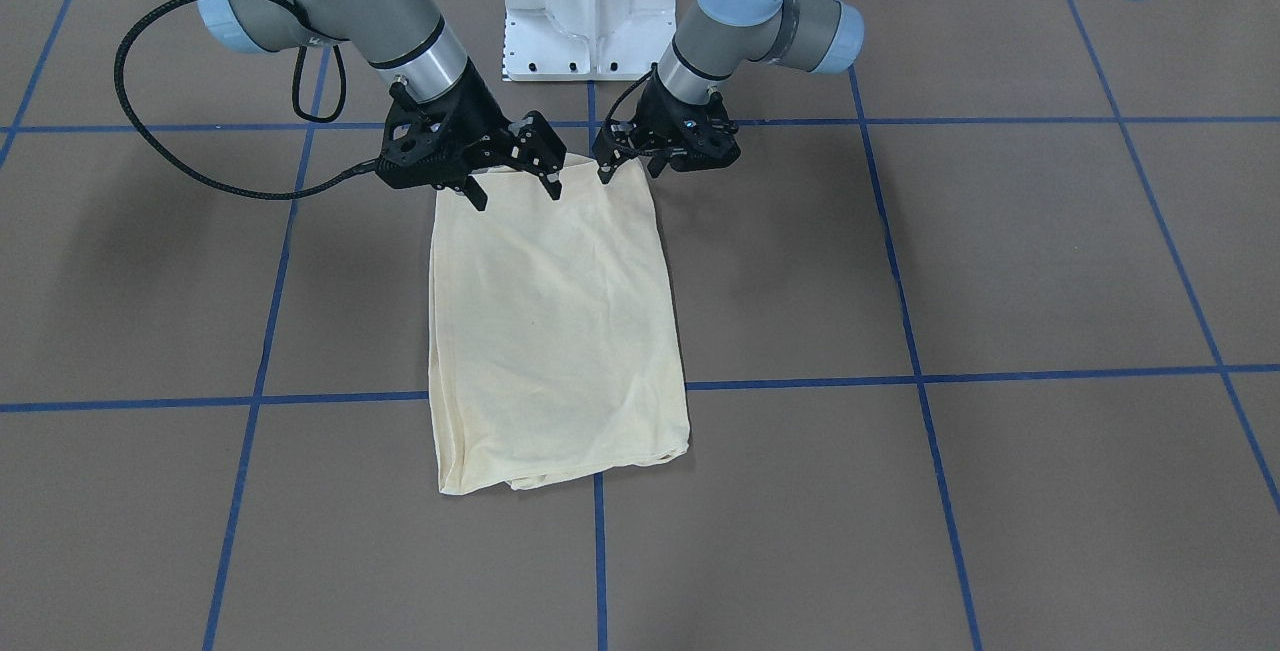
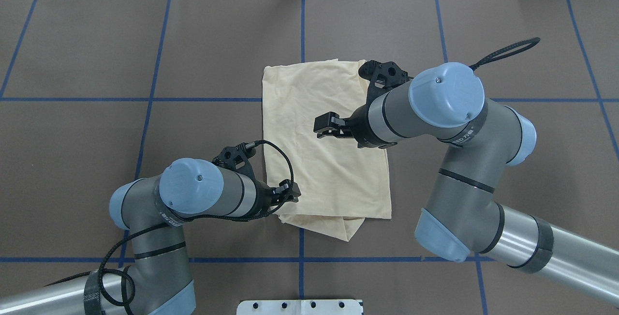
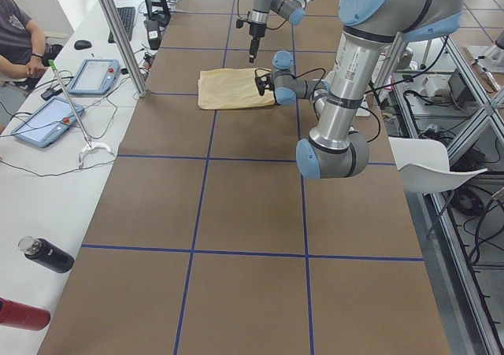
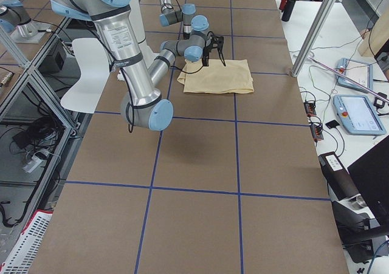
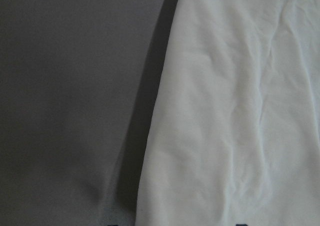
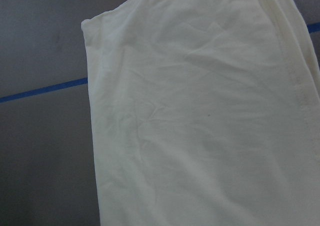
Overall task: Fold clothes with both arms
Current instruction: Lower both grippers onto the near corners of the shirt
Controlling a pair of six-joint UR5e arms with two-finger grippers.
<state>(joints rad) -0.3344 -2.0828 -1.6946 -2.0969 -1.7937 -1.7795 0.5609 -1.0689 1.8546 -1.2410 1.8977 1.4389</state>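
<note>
Shirt (image 1: 555,331) lies flat mid-frame on the table (image 1: 1000,261), already a narrow strip, so prob. the cross-fold is in hand. Right end effector (image 1: 517,197) hangs open over the strip's top left corner in the front view; left end effector (image 1: 628,171) sits open at the top right corner. Neither grips anything. Next: drop, pinch both corners, carry them twd the bottom edge.

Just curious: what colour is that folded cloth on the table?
The shirt is plain pale cream-yellow, best seen in the front-facing view.
</note>
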